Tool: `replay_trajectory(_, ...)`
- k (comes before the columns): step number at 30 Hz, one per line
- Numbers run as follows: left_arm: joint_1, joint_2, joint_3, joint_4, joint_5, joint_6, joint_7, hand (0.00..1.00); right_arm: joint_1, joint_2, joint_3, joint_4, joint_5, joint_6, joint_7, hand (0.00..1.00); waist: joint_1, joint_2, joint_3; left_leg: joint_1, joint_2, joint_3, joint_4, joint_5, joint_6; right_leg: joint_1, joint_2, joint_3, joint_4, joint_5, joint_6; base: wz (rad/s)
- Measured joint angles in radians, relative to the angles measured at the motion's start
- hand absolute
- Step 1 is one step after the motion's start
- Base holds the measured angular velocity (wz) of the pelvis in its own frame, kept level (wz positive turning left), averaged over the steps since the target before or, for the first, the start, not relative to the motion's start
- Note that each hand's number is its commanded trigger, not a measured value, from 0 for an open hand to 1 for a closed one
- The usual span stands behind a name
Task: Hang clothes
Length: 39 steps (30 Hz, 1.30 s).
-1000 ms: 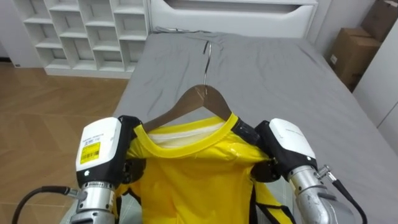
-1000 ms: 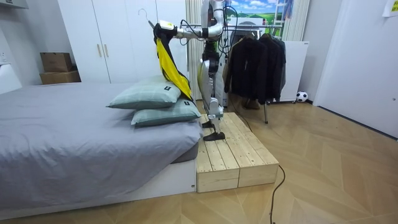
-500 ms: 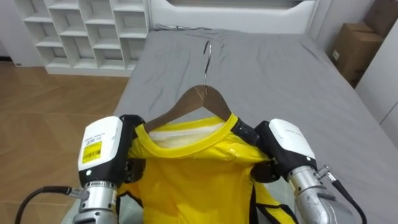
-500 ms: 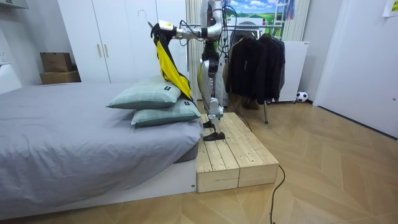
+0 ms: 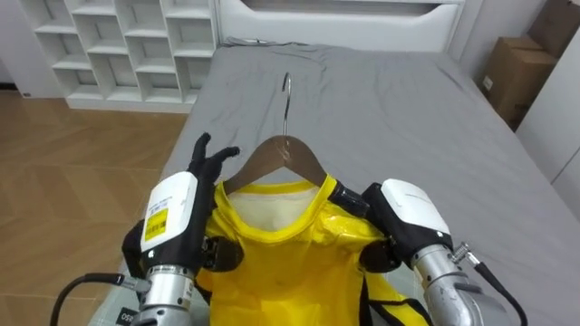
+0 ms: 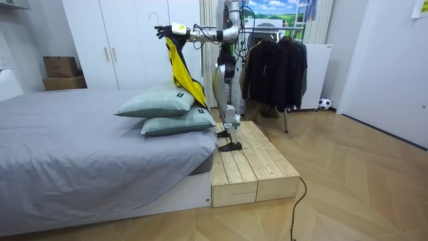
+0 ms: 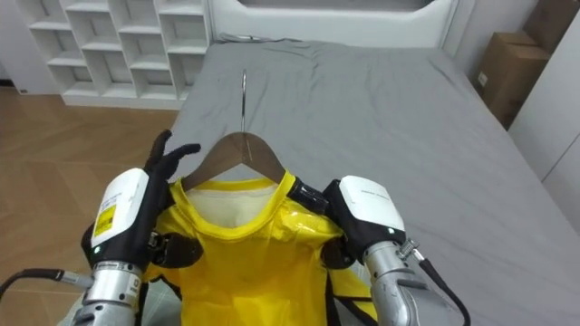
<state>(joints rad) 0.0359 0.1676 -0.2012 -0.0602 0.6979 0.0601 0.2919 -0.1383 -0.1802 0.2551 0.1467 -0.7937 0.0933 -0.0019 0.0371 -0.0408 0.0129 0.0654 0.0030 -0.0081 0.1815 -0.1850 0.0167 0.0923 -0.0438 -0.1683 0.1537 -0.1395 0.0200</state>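
Observation:
A yellow shirt [image 5: 281, 263] hangs on a wooden hanger [image 5: 283, 156] with a metal hook [image 5: 286, 91], held up in front of me above the grey bed [image 5: 390, 109]. My left hand [image 5: 177, 217] is at the shirt's left shoulder with its fingers [image 5: 208, 154] stretched out straight beside the hanger's left arm. My right hand [image 5: 408, 213] is shut on the shirt's right shoulder. In the room view I stand on a wooden platform [image 6: 254, 164] by the bed, with the shirt [image 6: 179, 70] raised over the pillows [image 6: 167, 104].
A white cube shelf [image 5: 118, 45] stands at the far left and a cardboard box [image 5: 512, 77] at the right. Behind me in the room view a clothes rack [image 6: 277, 67] carries dark coats. White wardrobes [image 6: 127, 40] line the wall.
My left hand has let go of the shirt's left shoulder and spread its fingers. Hanger and shirt have shifted a little to the left. The right hand keeps its grip.

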Motion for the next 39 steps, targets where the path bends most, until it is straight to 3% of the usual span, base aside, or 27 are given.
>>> replay_trajectory(14, 0.000, 0.001, 0.005, 0.000, -0.021, 0.000, -0.104, 0.00, 0.001, -0.011, -0.007, 0.001, -0.048, -0.008, 0.000, 1.00, -0.005, 0.001, -0.0002, 0.017, 0.000, 0.000, -0.011, 0.000, 0.000, 0.012, 0.000, 0.004, -0.002, -0.001, 0.001, 0.00)
replay_trajectory(17, 0.000, 0.002, 0.006, 0.000, -0.043, -0.003, -0.109, 0.00, 0.001, -0.012, -0.026, 0.001, -0.059, -0.028, 0.000, 1.00, -0.006, 0.001, -0.0001, 0.018, 0.000, 0.000, -0.011, 0.000, 0.000, 0.013, 0.000, 0.003, -0.003, -0.001, 0.001, 0.00)
replay_trajectory(23, 0.000, 0.018, 0.025, 0.000, -0.079, -0.023, -0.107, 0.00, 0.001, -0.044, -0.050, 0.026, -0.026, -0.068, -0.012, 1.00, -0.006, 0.001, -0.0001, 0.049, 0.000, 0.002, -0.016, 0.000, 0.000, 0.036, -0.001, 0.004, -0.005, -0.003, 0.004, 0.00)
replay_trajectory(29, 0.002, 0.019, 0.049, 0.002, -0.079, -0.032, -0.100, 0.00, 0.003, -0.061, -0.101, 0.028, -0.027, -0.084, -0.027, 1.00, -0.010, 0.000, -0.0008, 0.048, 0.000, 0.002, -0.015, 0.000, 0.000, 0.037, -0.001, 0.004, -0.003, -0.003, 0.004, 0.00)
replay_trajectory(34, 0.006, 0.023, 0.072, 0.002, -0.079, -0.037, -0.077, 0.00, 0.019, -0.093, -0.163, 0.026, -0.027, -0.097, -0.076, 1.00, -0.012, -0.010, -0.0087, 0.050, 0.000, 0.001, -0.014, 0.000, 0.000, 0.043, 0.000, 0.003, -0.003, -0.003, 0.004, 0.00)
replay_trajectory(39, 0.007, 0.026, 0.082, 0.036, -0.079, -0.038, -0.054, 0.00, 0.035, -0.131, -0.171, 0.026, -0.016, -0.106, -0.121, 1.00, -0.013, -0.012, -0.0099, 0.055, -0.001, 0.002, -0.013, 0.000, 0.000, 0.046, -0.001, 0.003, -0.002, -0.003, 0.004, 0.00)
